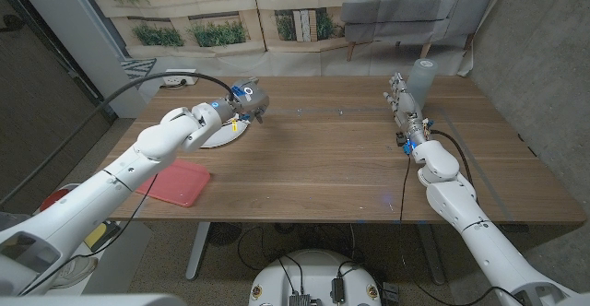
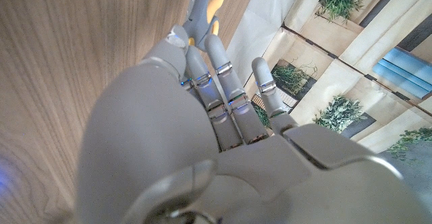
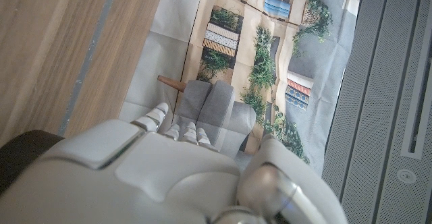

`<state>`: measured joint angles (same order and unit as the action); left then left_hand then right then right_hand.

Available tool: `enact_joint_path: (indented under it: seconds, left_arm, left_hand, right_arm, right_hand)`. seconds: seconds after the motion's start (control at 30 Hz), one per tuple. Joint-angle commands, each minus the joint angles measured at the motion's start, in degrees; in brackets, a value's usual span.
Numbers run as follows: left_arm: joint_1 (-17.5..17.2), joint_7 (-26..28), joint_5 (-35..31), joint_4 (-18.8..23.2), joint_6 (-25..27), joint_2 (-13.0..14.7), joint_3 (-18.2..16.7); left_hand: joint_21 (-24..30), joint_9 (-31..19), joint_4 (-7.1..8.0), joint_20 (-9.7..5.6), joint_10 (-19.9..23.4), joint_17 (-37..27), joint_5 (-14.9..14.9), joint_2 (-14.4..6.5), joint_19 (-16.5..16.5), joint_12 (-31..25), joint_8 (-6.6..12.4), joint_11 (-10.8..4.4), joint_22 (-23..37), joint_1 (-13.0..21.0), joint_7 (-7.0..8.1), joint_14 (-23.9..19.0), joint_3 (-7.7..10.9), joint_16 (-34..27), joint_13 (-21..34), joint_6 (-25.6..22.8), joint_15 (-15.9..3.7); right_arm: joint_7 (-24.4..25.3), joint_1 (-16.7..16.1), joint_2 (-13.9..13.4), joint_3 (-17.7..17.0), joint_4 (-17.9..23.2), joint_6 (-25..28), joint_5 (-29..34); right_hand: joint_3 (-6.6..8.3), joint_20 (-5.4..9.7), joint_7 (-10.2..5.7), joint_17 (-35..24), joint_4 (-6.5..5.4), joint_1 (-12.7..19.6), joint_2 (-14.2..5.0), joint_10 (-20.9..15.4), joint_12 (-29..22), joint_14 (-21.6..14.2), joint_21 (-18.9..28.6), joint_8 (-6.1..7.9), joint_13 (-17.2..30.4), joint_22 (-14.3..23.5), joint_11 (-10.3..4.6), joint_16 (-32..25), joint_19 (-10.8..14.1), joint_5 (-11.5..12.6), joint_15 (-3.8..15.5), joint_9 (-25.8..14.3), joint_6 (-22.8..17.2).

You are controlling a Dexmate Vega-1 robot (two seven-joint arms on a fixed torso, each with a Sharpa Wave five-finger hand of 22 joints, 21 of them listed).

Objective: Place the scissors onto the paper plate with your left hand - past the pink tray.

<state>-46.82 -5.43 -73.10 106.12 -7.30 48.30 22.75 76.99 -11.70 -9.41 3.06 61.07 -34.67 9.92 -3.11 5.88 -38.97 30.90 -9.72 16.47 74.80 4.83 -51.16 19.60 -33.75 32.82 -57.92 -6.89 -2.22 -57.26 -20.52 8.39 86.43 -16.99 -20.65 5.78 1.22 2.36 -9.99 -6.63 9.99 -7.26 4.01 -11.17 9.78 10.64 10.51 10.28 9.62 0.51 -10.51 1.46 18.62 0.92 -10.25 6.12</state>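
Note:
The white paper plate (image 1: 218,138) lies at the table's back left, past the pink tray (image 1: 178,182). My left hand (image 1: 247,99) hovers over the plate's far right edge and holds the scissors (image 1: 237,125). In the left wrist view the scissors (image 2: 206,1) stick out beyond my left hand (image 2: 202,116), grey metal beside a yellow grip, over bare wood. My right hand (image 1: 404,103) is raised above the table at the right, fingers stretched away from me, holding nothing. In its own wrist view my right hand (image 3: 169,163) shows its back and fingers.
A clear plastic cup (image 1: 425,77) stands at the back right, just beyond my right hand. A white power strip (image 1: 176,80) lies at the table's back left corner. The wooden table (image 1: 323,158) has bare wood across its middle and front.

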Motion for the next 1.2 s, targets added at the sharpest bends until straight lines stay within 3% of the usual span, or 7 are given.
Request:
enact_joint_path:
  seconds: [0.03, 1.2]
  left_arm:
    - [-0.4, -1.2, 0.0, -0.8, 1.8, 1.0, -1.0]
    - [4.6, -3.9, -0.3, -7.8, 4.0, 1.4, 1.4]
  left_hand:
    - [0.5, 0.0, 0.09, -0.12, 0.5, -0.4, 0.0, 0.2, -0.3, 0.4, -0.28, 0.18, -0.1, 0.0, -5.2, -0.6, 0.2, 0.2, 0.1, -5.6, -6.78]
    - [2.0, -0.1, 0.12, -0.38, 1.2, -1.6, 0.1, 0.5, -0.8, 1.7, -0.69, -0.06, -1.4, -0.1, -4.96, -1.0, 0.13, 1.3, 1.3, -6.2, -6.79]
  right_arm:
    - [0.3, 0.2, 0.1, 0.1, 0.0, 0.1, 0.4]
    - [0.6, 2.2, 1.1, 0.8, -2.1, 0.2, 1.4]
  right_hand:
    - [0.12, 0.78, 0.23, -0.1, 0.04, 0.2, 0.03, -0.1, 0.0, -0.2, 0.3, 0.31, 0.2, 0.2, -0.14, 0.0, 0.1, -0.3, -0.21, -0.2, -0.2]
    - [0.1, 1.15, 0.3, -0.1, 0.04, 0.2, 0.11, -0.1, 0.0, -0.1, 0.2, 0.29, 0.2, 0.1, -0.02, 0.0, -0.2, -0.3, -0.28, -0.2, -0.3]
